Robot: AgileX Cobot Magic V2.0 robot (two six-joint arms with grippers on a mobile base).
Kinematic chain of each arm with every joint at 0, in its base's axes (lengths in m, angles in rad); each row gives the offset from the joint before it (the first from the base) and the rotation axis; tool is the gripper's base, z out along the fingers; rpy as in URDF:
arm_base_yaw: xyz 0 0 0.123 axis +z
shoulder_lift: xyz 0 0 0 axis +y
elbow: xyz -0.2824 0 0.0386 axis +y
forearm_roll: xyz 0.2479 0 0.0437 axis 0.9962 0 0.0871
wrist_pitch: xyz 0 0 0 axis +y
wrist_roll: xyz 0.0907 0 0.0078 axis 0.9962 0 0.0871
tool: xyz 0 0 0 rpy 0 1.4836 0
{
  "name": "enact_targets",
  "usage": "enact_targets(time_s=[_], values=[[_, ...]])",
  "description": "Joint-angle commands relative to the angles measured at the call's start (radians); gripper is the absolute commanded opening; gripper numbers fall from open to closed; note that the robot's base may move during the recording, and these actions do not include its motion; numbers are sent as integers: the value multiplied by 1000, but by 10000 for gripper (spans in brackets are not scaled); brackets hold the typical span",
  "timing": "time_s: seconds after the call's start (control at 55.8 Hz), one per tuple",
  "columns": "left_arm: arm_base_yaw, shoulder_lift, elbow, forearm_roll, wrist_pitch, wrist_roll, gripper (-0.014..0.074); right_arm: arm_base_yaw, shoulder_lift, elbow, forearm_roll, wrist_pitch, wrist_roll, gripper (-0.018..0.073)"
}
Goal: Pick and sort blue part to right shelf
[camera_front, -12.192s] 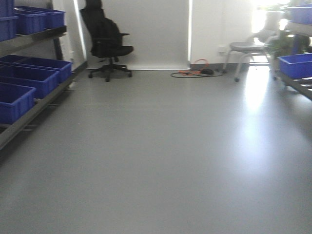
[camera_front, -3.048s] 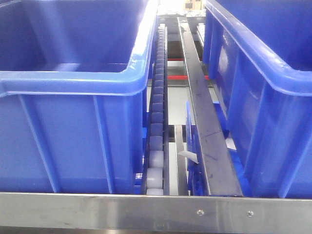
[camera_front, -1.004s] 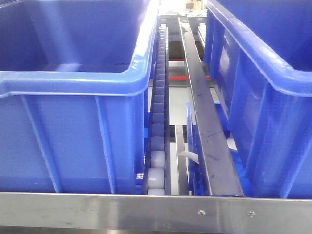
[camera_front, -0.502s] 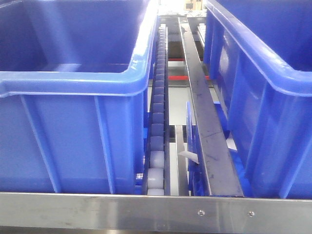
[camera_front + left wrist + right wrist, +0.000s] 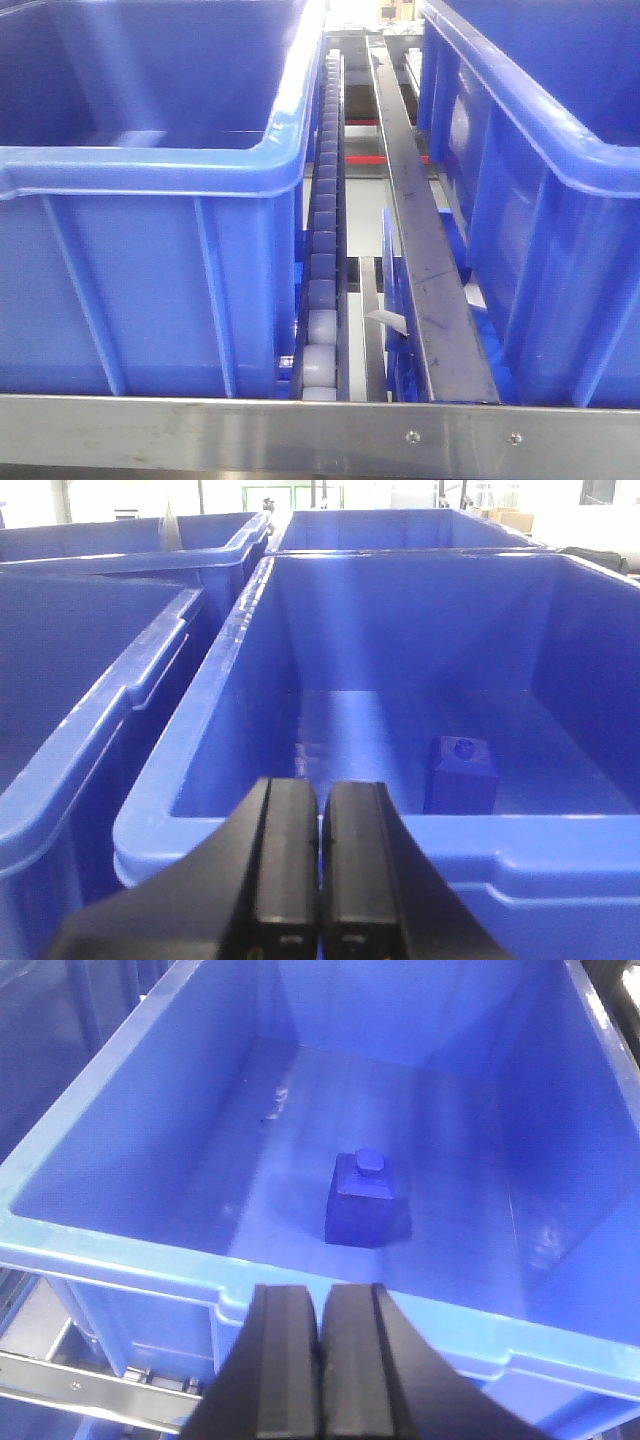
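Comparing with half a second back, the front view hasn't budged: same two bins, left bin (image 5: 150, 170) and right bin (image 5: 540, 150), with the roller track (image 5: 322, 280) and metal rail (image 5: 425, 290) between, shelf lip (image 5: 300, 430) along the bottom. Right gripper (image 5: 320, 1360) has jaws pressed together, empty, hanging over the near rim of a bin (image 5: 120, 1250). The blue part (image 5: 365, 1200) stands upright mid-floor in there, walls well apart from it on every side. Left gripper (image 5: 320, 860) is also closed with nothing in it, above another bin's rim (image 5: 500, 845) with a blue block (image 5: 460, 773) inside.
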Motion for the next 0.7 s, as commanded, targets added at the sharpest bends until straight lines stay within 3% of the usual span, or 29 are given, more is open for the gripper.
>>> enact_targets(time_s=[0.0, 0.072, 0.179, 0.43, 0.681], values=[[2, -25, 29, -9, -88, 1, 122, -1, 4, -24, 12, -78, -6, 38], [2, -25, 29, -9, -88, 1, 122, -1, 8, -15, 36, -121, -5, 38], [2, -25, 29, -9, -88, 1, 122, -1, 21, 68, 47, -296, 48, 38], [2, -25, 29, -9, -88, 1, 122, 4, -12, 297, -96, -567, 230, 38], [2, -23, 29, -9, -88, 1, 122, 74, -11, 464, -157, -783, 244, 38]])
